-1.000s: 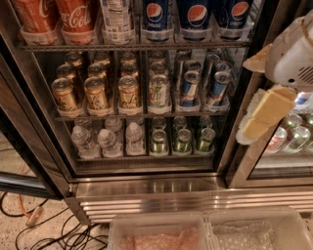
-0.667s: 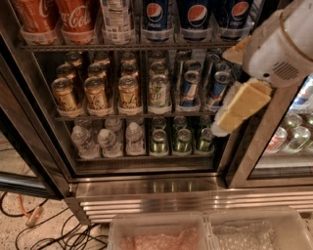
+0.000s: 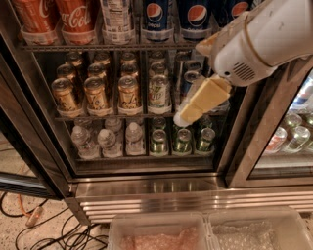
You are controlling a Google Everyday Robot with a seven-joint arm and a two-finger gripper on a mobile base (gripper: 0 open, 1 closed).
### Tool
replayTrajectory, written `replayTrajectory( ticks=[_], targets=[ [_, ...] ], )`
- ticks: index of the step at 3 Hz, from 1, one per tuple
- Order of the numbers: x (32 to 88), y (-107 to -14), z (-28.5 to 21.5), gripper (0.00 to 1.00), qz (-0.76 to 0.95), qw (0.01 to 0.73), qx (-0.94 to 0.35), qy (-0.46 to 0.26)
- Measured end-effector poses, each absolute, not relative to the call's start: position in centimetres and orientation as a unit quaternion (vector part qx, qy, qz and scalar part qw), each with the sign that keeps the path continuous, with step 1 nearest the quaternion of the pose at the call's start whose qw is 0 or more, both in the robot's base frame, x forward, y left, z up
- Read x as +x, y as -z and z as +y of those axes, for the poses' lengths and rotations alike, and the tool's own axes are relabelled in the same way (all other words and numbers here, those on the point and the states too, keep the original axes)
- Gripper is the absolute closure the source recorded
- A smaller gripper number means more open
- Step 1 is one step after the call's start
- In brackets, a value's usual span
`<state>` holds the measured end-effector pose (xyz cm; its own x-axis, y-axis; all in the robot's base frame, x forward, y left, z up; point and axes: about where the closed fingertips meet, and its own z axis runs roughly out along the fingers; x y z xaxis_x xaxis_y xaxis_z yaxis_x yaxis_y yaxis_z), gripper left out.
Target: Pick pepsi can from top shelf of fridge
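Observation:
Three dark-blue pepsi cans stand in a row on the top shelf (image 3: 98,47) of the fridge (image 3: 146,188): one (image 3: 156,17) at centre, one (image 3: 197,16) to its right, and one (image 3: 238,9) partly hidden behind my white arm (image 3: 264,34). My gripper (image 3: 188,114), cream-coloured, hangs down-left from the arm in front of the right end of the middle shelf. It is below the pepsi cans, holds nothing that I can see, and touches no can.
Red Coca-Cola cans (image 3: 73,19) and a white-labelled container (image 3: 117,19) stand left of the pepsi cans. Gold cans (image 3: 95,93) fill the left part of the middle shelf; water bottles (image 3: 107,141) and green cans (image 3: 182,140) the lower one. Plastic bins (image 3: 156,232) and floor cables (image 3: 34,224) lie below.
My arm and gripper have swung from the right edge of the view leftwards and slightly up, and now sit in front of the fridge's right-hand columns. The cans have not moved.

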<state>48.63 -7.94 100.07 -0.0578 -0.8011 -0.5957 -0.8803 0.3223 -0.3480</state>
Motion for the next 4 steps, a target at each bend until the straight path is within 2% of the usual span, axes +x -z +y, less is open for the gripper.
replayTrajectory(
  ticks=[2,4],
  targets=[
    [51.1,-101.2,-7.1,0.00,0.740,0.440,-0.503,-0.080],
    [51.9,-102.1,-6.8,0.00,0.752,0.439,-0.486,-0.081]
  ],
)
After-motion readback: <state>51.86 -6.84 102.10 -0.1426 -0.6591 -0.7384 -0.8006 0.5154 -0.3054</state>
